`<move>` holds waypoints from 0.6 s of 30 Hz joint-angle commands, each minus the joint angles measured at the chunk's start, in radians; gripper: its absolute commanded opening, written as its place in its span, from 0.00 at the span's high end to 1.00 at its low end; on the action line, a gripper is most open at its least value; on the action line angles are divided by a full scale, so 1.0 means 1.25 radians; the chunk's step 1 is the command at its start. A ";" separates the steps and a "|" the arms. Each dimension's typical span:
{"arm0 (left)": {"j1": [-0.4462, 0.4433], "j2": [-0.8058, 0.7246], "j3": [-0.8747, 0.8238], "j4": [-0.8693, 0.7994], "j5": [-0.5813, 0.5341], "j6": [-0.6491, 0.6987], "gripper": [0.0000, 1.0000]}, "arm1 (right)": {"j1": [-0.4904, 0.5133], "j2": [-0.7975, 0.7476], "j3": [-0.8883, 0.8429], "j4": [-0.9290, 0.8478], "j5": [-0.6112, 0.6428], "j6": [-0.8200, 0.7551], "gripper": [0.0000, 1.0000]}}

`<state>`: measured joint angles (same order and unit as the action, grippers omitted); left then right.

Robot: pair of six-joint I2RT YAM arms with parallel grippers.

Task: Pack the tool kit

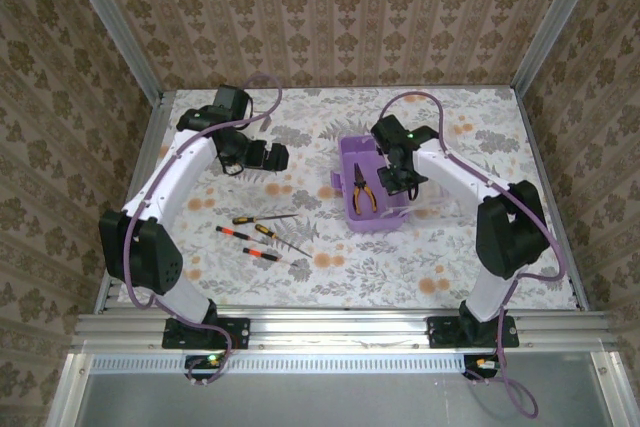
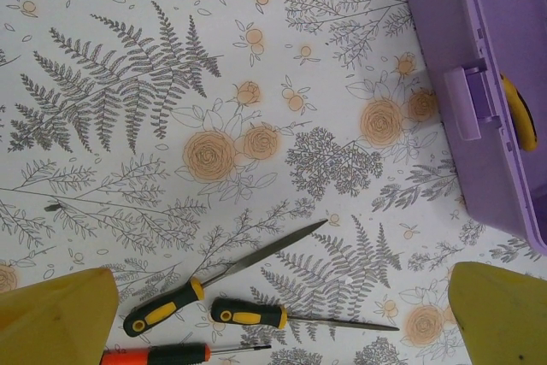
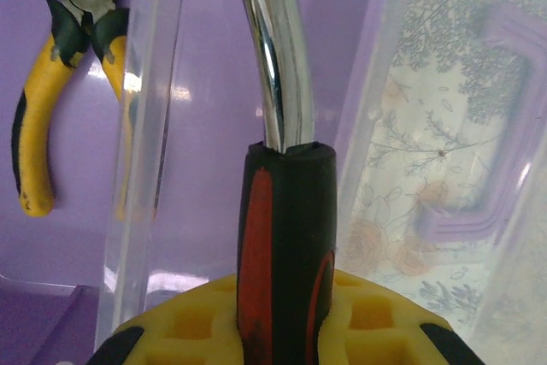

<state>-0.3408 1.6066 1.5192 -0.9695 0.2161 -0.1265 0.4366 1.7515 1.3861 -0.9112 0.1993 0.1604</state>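
Left claw [image 1: 262, 156]: jaws spread wide, holding nothing; it hangs over bare cloth, above the loose tools and left of the box.
Loose screwdrivers [image 2: 248, 314]: four slim tools lie on the counter [image 1: 460, 247] near the left arm, well apart from the box; the one with the tapering blade may be a file.
Purple box [image 1: 378, 224]: sits open, right of centre.
Pliers [image 1: 362, 190]: yellow-handled, already lying flat inside the box.
Right claw [image 1: 400, 179]: nearly closed over the box, pinching a tool by its handle.
Held tool [image 3: 286, 228]: black-and-red grip with a curved chrome shank pointing away from the claw into the box; I cannot tell what kind of tool it is.
Clear lid [image 3: 427, 126]: swung open at the box's side, cloth pattern showing through; its angle is unclear.
Step in hand: likely setting this tool down next to the pliers.
Doing it well: go low before letting go, lay the shank beside the pliers and not across them, and keep it off the clear panels on either side.
Edges: box walls and lid crowd the right claw; metal rails and papered walls frame the counter.
Open room: bare cloth lies in front of the box, and between the box and the screwdrivers.
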 commanded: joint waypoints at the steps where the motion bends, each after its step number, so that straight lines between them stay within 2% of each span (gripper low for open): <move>1: 0.012 -0.012 -0.006 -0.023 0.003 0.020 0.00 | 0.005 0.012 -0.007 0.022 -0.007 0.017 1.00; 9: 0.018 -0.014 -0.018 -0.018 0.014 0.022 0.00 | 0.006 0.004 -0.003 0.017 -0.016 0.031 0.98; 18: 0.023 -0.012 -0.028 -0.020 0.015 0.025 0.00 | 0.004 -0.022 -0.029 0.026 -0.017 0.079 1.00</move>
<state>-0.3191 1.6070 1.4986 -0.9745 0.2207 -0.1177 0.4366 1.7531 1.3712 -0.8787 0.1791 0.2150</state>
